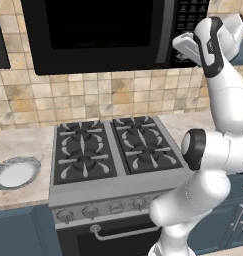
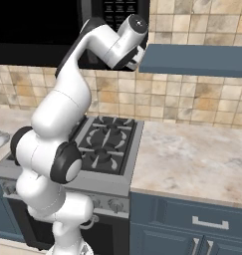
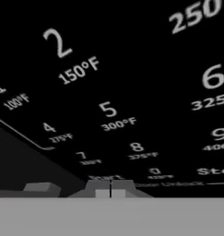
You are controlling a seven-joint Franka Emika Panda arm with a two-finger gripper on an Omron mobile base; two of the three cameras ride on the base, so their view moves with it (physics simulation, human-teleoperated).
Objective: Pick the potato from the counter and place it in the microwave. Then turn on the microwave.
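Note:
The microwave [image 1: 93, 35] hangs above the stove with its dark glass door closed. Its keypad [image 1: 190, 15] is at the right end, also seen on the microwave [image 2: 38, 30] from the other side. My arm reaches up to it, and my gripper [image 1: 180, 55] is at the lower part of the keypad [image 2: 120, 10]. In the hand view the white numbers of the keypad [image 3: 109, 110] are very close, and my gripper [image 3: 110, 191] is shut, its tips together just under the Start label [image 3: 106, 177]. The potato is out of view. The beige counter [image 2: 192, 154] lies right of the stove.
A black gas stove [image 1: 113, 145] with knobs sits under the microwave. A grey-rimmed white plate [image 1: 15, 172] rests on the counter [image 1: 23, 142] to its left. A blue-grey shelf [image 2: 192, 60] juts out right of the microwave, close to my hand.

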